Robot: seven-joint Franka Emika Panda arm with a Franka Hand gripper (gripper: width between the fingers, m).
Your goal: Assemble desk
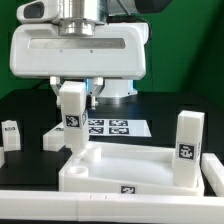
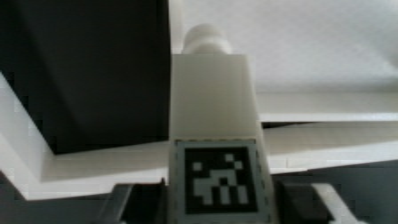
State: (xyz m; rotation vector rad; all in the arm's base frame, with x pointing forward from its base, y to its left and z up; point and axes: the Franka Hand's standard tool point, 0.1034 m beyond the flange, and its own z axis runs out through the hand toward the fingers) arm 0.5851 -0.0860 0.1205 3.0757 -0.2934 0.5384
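The end effector (image 2: 217,198) grips a white square plastic post leg (image 1: 72,108) upright, its threaded tip at the far corner, on the exterior view's left, of the large white rimmed plastic tabletop (image 1: 95,178) lying on the black surface (image 1: 30,108). This looks like alignment for screwing in. A second white leg (image 1: 187,140) stands at the opposite near corner.

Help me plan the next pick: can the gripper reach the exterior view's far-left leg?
Probably not yet: the gripper is shut on the held leg at a corner of the tabletop. The far-left leg lies free, nothing over it.
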